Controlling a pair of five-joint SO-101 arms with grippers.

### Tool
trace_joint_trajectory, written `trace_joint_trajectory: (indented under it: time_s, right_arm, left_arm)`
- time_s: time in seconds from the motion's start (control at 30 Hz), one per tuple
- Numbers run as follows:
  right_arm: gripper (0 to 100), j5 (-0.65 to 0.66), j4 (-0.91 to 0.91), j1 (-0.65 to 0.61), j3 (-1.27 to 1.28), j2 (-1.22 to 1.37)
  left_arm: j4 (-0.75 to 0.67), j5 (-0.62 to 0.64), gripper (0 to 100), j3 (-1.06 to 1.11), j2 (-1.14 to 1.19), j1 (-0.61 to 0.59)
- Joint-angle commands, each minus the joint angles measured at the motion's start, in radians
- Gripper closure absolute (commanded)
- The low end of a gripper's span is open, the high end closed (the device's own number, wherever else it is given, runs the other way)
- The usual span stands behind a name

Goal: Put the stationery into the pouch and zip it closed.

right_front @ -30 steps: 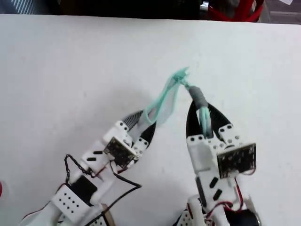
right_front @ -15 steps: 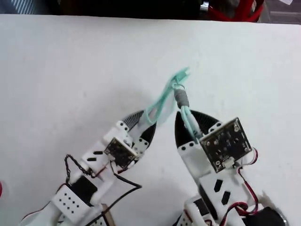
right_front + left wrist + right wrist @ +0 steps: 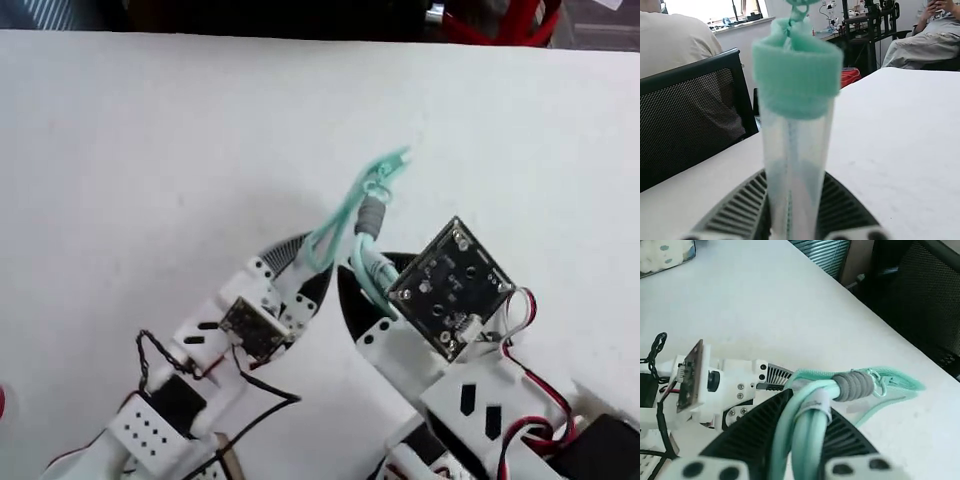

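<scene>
High view: the left gripper [image 3: 303, 265] pinches the lower end of the teal-edged pouch [image 3: 345, 212], holding it off the worktop [image 3: 150, 150], while the right gripper [image 3: 372, 268] is clamped on the teal pull cord [image 3: 370, 216] tied to its zip. Zipping seems the step in hand; next the right gripper should draw the cord along the zip against the left's hold.

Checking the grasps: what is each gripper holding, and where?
Left gripper: the pouch, by one end; right gripper: its teal strap, near the grey sleeve.
</scene>
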Motion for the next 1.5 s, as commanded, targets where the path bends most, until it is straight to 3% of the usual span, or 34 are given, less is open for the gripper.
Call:
trace_joint_trajectory:
  time_s: [0.0, 0.1, 0.27, 0.4, 0.6, 0.7, 0.83, 1.03, 1.17, 1.27, 1.47]
  right_arm:
    - [98.1, 0.008, 0.002, -0.071, -0.052, 0.033]
    - [98.1, 0.009, 0.001, -0.13, -0.057, 0.099]
    - [98.1, 0.012, 0.001, -0.189, -0.057, 0.186]
    - [98.1, 0.061, 0.002, -0.275, -0.057, 0.191]
    - [98.1, 0.077, 0.005, -0.282, -0.123, 0.177]
    - [98.1, 0.144, 0.005, -0.239, -0.124, 0.114]
    - [98.1, 0.186, 0.004, -0.062, -0.124, 0.035]
    - [98.1, 0.276, -0.016, 0.022, -0.101, 0.027]
    - [98.1, 0.278, -0.189, 0.214, 0.074, 0.031]
    - [98.1, 0.275, -0.427, 0.325, 0.287, 0.03]
    - [98.1, 0.04, -0.912, 0.36, 0.775, -0.113]
  left_arm:
    - [-0.018, -0.006, 98, -0.032, -0.002, -0.039]
    - [-0.063, -0.006, 98, -0.034, -0.002, -0.05]
    - [0.006, -0.006, 98, -0.126, 0.064, -0.051]
    - [-0.026, -0.006, 98, -0.267, 0.338, -0.053]
    - [-0.216, 0.052, 98, -0.434, 0.776, -0.162]
    - [-0.272, 0.091, 98, -0.434, 0.779, -0.199]
    - [-0.27, 0.087, 98, -0.43, 0.762, -0.2]
    - [-0.269, 0.092, 98, -0.428, 0.78, -0.196]
    - [-0.212, 0.094, 98, -0.428, 0.773, -0.189]
    - [-0.184, 0.094, 98, -0.428, 0.773, -0.171]
    - [-0.186, 0.087, 98, -0.4, 0.773, -0.131]
